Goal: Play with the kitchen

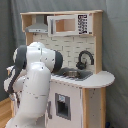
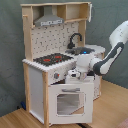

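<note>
At centre of both exterior views stands the kitchen (image 2: 55,75), on a wooden floor (image 2: 112,107) against a grey backdrop (image 1: 115,40): grey hood (image 2: 49,20) up top, black-red hob (image 2: 52,59) and sink (image 1: 75,74) with black faucet (image 1: 84,58) on the counter, windowed oven door (image 2: 70,101) below. In the second exterior view the oven door looks well open, right edge swung out. The gripper (image 2: 75,75) reaches down behind the top of that door, by a knob (image 2: 56,76); can't tell if its fingers are apart or closed, or whether it's touching anything. In the first exterior view the arm (image 1: 32,82) blocks the kitchen's front on the first exterior view's left, so no cross-check there. Risks, as I judge them: pushing into the panel could shove or tip the whole unit, since it looks tall and light; a pull on the door off its hinge arc could jam or strain the hinges; wrist or elbow is close to the counter edge and could clip it on any reorientation. A door swinging shut could also catch the gripper behind it.
</note>
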